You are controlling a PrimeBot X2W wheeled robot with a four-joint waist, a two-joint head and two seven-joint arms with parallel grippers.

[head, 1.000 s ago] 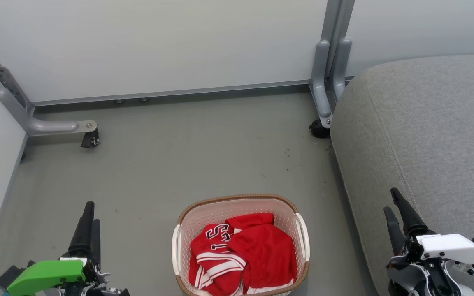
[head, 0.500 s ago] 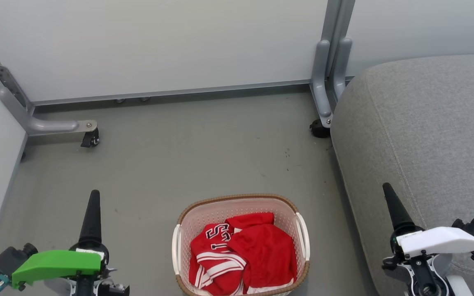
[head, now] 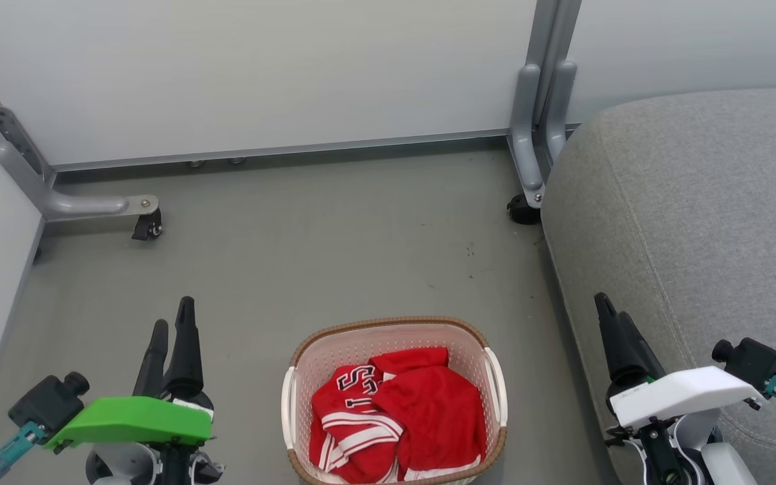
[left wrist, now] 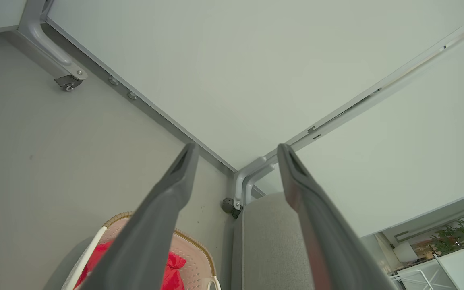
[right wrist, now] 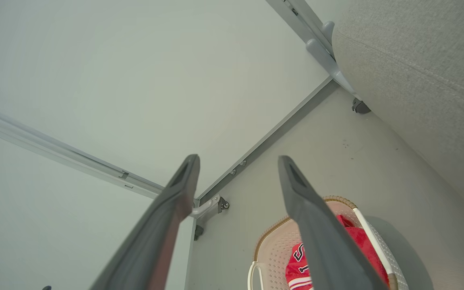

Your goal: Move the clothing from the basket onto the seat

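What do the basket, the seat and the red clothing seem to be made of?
Basket: likely moulded plastic, cream and matte, with rows of small holes; its brown rim looks woven, perhaps imitation.
Seat: grey woven upholstery fabric, with visible weave and a stitched seam.
Clothing: thin, smooth synthetic-looking jersey cloth, softly crumpled.

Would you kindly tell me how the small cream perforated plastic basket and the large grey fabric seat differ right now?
Size: the cream perforated plastic basket is far smaller than the grey fabric seat. Material: the basket has holed plastic walls with a brown woven-look rim; the seat is stitched cloth. Load: the red clothing lies crumpled in the basket, none of it on the seat. Both have rounded corners.
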